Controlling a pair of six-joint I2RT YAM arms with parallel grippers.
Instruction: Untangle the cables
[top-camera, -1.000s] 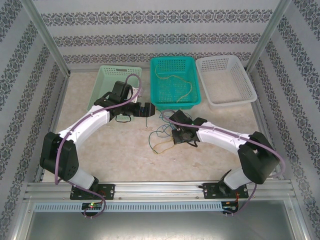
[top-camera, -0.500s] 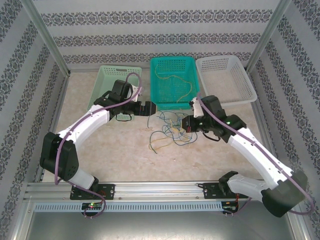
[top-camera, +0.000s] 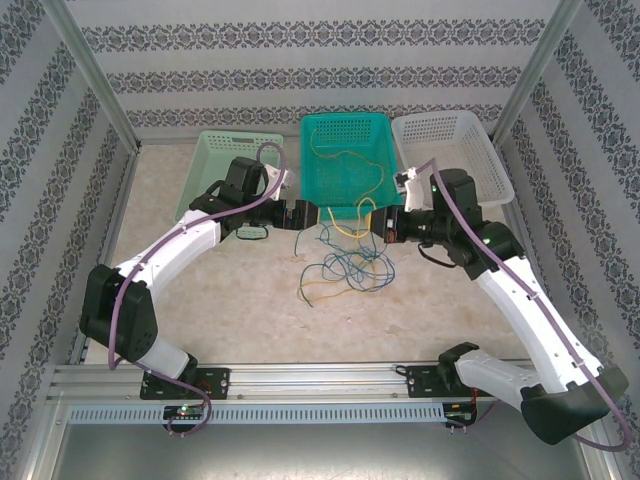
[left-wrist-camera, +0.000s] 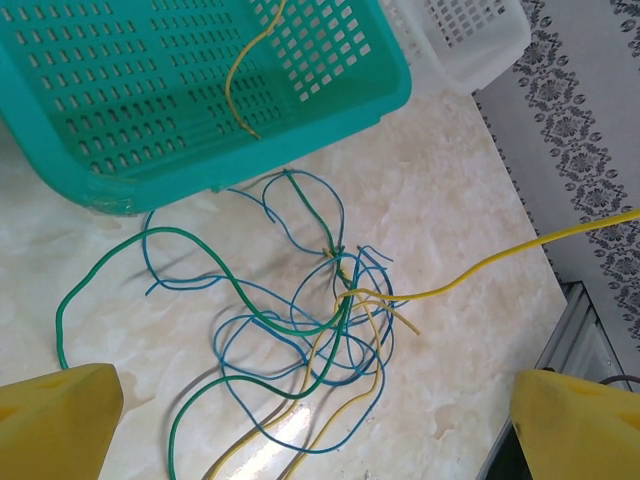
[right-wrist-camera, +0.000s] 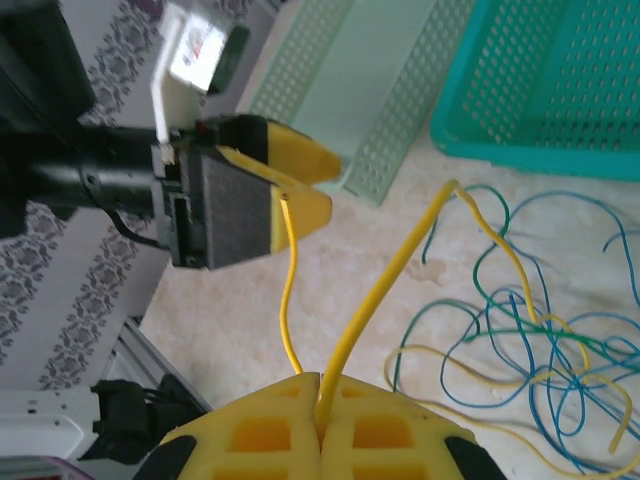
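Observation:
The cables (top-camera: 345, 265) lie in a loose tangle of blue, green and yellow strands on the table, just in front of the teal basket (top-camera: 318, 205). My right gripper (top-camera: 388, 224) hangs to the right of the tangle, shut on a yellow cable (right-wrist-camera: 385, 280) that runs from its fingertips (right-wrist-camera: 320, 385) down into the heap. In the left wrist view that yellow cable (left-wrist-camera: 520, 250) stretches off to the right, lifted off the table. My left gripper (top-camera: 304, 215) is open, left of and above the tangle (left-wrist-camera: 320, 310), with nothing between its fingers (left-wrist-camera: 55, 420). Another yellow cable (top-camera: 345, 160) lies inside the teal basket.
A pale green basket (top-camera: 205, 165) stands at the back left, behind my left arm. A white basket (top-camera: 470, 125) stands at the back right, close to my right wrist. The two grippers face each other across the tangle, a short way apart.
My right gripper has risen off the tangle, drawing a yellow cable out with it. The tangle has stayed in about the same place. The left gripper edged right.

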